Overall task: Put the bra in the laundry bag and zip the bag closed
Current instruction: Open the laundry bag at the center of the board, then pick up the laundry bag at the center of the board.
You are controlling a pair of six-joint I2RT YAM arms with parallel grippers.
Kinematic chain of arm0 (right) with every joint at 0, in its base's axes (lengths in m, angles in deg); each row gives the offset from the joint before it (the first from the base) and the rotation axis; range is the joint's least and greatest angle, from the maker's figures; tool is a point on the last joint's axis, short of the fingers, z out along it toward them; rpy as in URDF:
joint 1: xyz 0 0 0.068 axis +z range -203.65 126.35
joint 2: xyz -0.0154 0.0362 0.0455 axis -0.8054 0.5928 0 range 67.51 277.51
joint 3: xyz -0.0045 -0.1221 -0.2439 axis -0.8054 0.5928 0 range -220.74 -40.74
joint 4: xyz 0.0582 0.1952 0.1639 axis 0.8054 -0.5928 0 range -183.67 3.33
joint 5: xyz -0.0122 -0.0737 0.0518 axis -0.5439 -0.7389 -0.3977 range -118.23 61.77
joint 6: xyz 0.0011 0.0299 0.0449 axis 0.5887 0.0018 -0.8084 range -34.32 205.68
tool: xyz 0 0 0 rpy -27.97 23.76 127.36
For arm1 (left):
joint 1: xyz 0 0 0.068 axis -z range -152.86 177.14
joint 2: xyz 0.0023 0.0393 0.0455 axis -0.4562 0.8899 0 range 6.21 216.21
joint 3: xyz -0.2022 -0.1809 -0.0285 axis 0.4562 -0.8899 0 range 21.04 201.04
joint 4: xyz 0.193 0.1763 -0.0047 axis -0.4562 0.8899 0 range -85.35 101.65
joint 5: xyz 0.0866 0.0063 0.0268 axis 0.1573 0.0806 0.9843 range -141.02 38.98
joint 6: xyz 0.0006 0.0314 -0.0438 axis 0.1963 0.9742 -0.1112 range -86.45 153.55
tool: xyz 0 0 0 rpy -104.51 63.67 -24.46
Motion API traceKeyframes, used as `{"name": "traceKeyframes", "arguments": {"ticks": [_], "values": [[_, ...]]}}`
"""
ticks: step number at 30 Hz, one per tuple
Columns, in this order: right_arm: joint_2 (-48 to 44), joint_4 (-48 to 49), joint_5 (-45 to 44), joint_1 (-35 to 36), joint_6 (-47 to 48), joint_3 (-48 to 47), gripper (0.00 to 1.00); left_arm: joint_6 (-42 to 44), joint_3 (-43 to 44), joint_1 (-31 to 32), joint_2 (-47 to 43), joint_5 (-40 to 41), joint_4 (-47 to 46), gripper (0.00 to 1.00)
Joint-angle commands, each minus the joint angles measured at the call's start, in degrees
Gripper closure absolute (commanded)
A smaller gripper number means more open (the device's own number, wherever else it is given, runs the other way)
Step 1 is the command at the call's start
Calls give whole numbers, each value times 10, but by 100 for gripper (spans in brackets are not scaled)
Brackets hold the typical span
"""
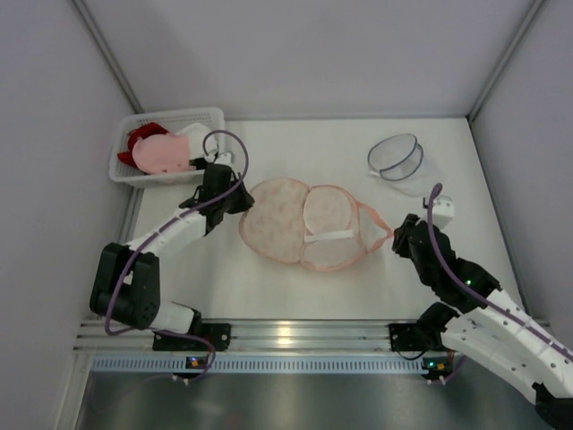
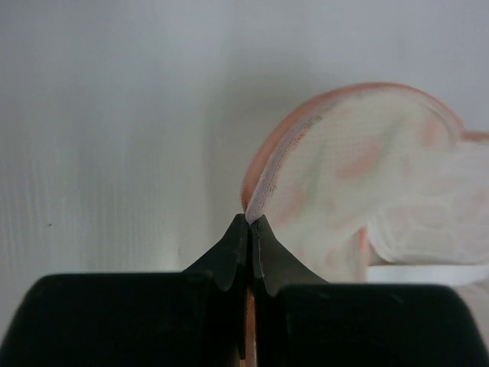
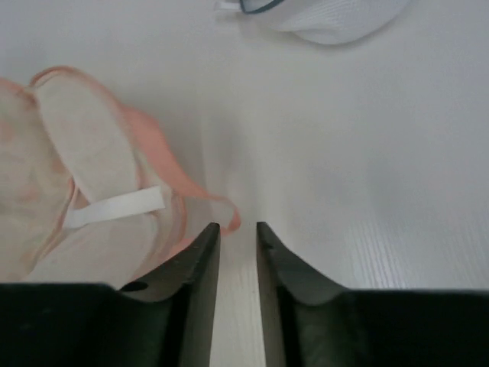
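Laundry bag [image 1: 277, 219]: lying open, mid-table | basket [image 1: 179, 116]: far left corner | bra [image 1: 163, 154]: in basket | left gripper [image 2: 250, 223]: clenched on bag's left rim | right gripper [image 3: 238, 226]: slightly parted, empty, just beside strap loop [image 3: 221, 206]

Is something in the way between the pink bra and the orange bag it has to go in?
Yes. The bra lies in the white basket, so the basket's near wall is in the way. The left hand sits between basket and laundry bag too, pinching the bag's rim.
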State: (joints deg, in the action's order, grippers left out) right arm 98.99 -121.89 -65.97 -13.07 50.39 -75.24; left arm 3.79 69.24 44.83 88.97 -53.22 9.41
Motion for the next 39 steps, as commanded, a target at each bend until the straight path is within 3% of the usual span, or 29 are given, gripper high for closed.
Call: {"name": "traceKeyframes", "arguments": {"ticks": [1, 2, 4, 5, 9, 13, 16, 19, 22, 24, 28, 31, 34, 39], "values": [[38, 66, 106, -7, 61, -14, 68, 36, -15, 30, -34, -37, -78, 100], [50, 73, 124, -6, 70, -21, 48, 44, -19, 44, -35, -28, -88, 100], [80, 81, 169, -7, 101, -54, 35, 56, -32, 87, -30, -19, -105, 100], [89, 85, 179, -7, 108, -66, 23, 52, -40, 97, -28, -25, -116, 100], [124, 130, 191, -7, 182, -116, 8, 22, -80, 112, -20, -38, -191, 100], [187, 240, 226, -7, 260, -116, 5, 40, -101, 112, -26, -13, -200, 100], [285, 300, 219, -8, 244, -139, 7, 48, -109, 112, -58, -16, -200, 100], [387, 338, 205, -9, 191, -168, 15, 50, -116, 112, -97, -44, -200, 100], [466, 383, 207, -13, 181, -189, 24, 37, -128, 111, -141, -20, -187, 100], [511, 418, 239, -18, 226, -199, 20, 37, -126, 112, -167, 1, -144, 100], [580, 448, 406, -63, 314, -239, 8, 27, -116, 112, -189, 89, -58, 100], [627, 457, 478, -88, 348, -263, 8, 31, -138, 112, -204, 70, -64, 100], [663, 452, 485, -89, 413, -287, 6, 32, -154, 112, -209, 49, -83, 100], [726, 441, 577, -110, 414, -338, 5, 57, -136, 112, -210, -3, -86, 100]]}}
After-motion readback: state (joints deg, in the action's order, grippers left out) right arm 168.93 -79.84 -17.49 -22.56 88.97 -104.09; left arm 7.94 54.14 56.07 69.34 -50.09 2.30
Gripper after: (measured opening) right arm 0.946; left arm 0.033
